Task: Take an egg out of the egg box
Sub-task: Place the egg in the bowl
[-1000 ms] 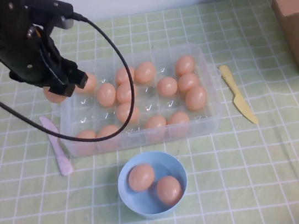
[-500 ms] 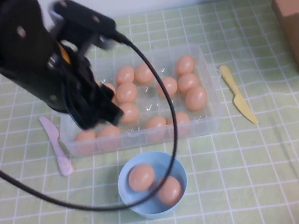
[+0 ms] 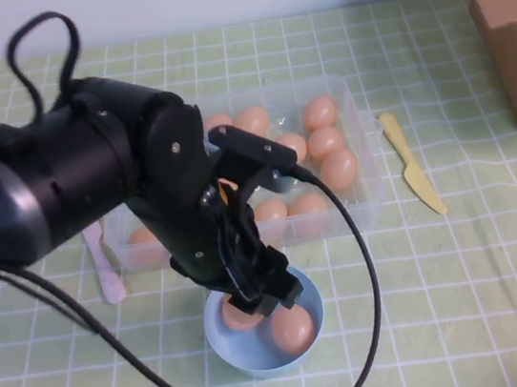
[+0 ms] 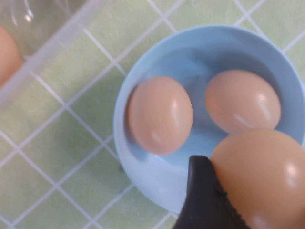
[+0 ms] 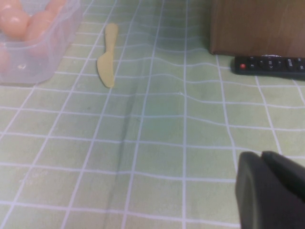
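So my left pincer (image 4: 224, 191) is clamped on an egg (image 4: 262, 176) right now and hanging just over the blue bowl (image 4: 143, 176), which already has two eggs (image 4: 159, 114) sitting in it. The egg box (image 3: 356, 165) is behind the bowl on the green checked surface (image 3: 466, 299) with a bunch more eggs in it. Eggs are light but smooth, rounded and thin-shelled, so I'd say squeeze too hard and it cracks, too soft and it slides out; holding it across the fat middle seems the safest bet. Dropping it onto the other two could chip something too. Annoying part: from the high view my own arm covers the pincer, half the box and part of the bowl, and the wrist view only shows one finger, so I think the grip is centred but can't swear to it. My right pincer (image 5: 271, 191) is parked off to the side near a remote (image 5: 269, 64), looks closed up.
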`<action>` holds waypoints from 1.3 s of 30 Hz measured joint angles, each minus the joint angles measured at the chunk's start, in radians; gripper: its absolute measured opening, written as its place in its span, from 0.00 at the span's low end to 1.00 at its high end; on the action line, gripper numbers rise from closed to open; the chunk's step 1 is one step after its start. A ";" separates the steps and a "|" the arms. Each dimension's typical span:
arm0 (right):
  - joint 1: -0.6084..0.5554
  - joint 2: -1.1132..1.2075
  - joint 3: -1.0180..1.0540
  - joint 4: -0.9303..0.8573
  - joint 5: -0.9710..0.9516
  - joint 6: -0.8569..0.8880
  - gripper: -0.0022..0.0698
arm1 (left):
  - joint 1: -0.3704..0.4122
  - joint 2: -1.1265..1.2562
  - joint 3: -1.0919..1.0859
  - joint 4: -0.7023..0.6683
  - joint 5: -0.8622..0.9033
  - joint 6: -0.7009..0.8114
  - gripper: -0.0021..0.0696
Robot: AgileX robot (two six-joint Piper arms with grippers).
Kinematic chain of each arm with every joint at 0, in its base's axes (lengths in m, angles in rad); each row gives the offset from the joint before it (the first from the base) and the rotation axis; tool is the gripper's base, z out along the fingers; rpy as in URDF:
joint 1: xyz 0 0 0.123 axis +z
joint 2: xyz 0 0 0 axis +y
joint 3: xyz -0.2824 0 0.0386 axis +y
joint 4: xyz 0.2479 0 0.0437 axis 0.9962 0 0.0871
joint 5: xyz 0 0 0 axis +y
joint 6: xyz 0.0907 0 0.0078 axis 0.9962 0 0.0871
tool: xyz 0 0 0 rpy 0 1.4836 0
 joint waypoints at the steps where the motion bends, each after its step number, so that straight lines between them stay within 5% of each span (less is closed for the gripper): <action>1: 0.000 0.000 0.000 0.000 0.000 0.000 0.01 | 0.000 0.014 0.000 -0.003 0.003 0.000 0.53; 21: 0.000 -0.001 0.000 0.000 0.000 0.000 0.01 | 0.000 0.137 0.000 -0.004 -0.012 0.299 0.53; 39: 0.000 -0.004 0.000 0.000 0.000 0.000 0.01 | 0.000 0.164 0.000 -0.002 -0.021 0.318 0.53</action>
